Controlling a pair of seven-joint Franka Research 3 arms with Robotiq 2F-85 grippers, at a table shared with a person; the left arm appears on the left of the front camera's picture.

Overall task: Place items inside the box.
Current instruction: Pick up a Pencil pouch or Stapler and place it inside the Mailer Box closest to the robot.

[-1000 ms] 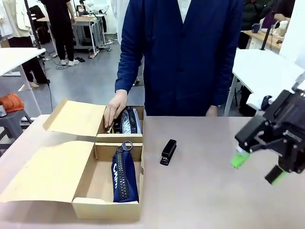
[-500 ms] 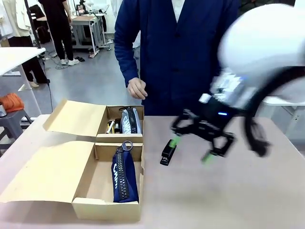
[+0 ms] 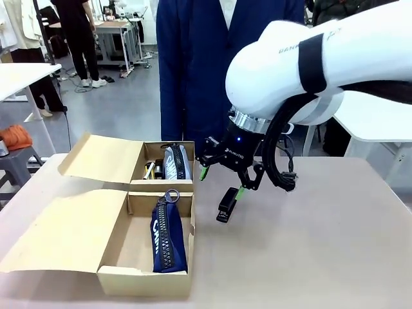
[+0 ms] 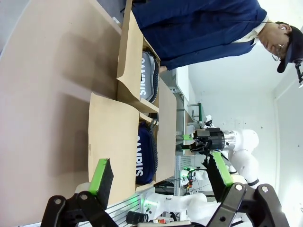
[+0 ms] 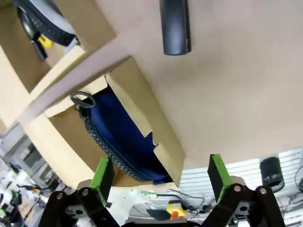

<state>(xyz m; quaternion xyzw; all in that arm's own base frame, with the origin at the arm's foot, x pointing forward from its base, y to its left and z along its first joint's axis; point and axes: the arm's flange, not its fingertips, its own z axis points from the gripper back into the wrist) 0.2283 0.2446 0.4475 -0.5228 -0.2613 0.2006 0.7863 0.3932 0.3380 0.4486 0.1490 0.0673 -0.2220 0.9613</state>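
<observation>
Box (image 3: 145,282) is being presented at the lower left of the front view. Both flap lids (image 3: 64,232) are being kept folded out towards the left edge, so that both compartments are being left open from above. In the nearer, larger compartment the navy pouch (image 3: 167,241) is lying along the right-hand wall, so floor space is being left free beside it.

Just right of the box, at frame centre, the black stapler (image 3: 227,205) is lying on the table (image 3: 309,257), not yet boxed. It is judged to be the item being addressed. The right gripper (image 3: 222,182) is being held over it and apart from it, fingers spread wide with nothing between them, evidently so that the body can be straddled before closure. The left gripper (image 4: 160,172) is being held well clear of the work, likewise spread and empty.

Farther back, the grey pouch (image 3: 175,162) is lying in the smaller compartment, and a person is standing behind the far table edge.

One second earlier the right gripper was being held at the right edge of the frame, well apart from the stapler. Half a second earlier it was being swung in, blurred. The person's hand, then resting in the smaller compartment, has since been withdrawn. Box, pouches and stapler are lying unmoved.
</observation>
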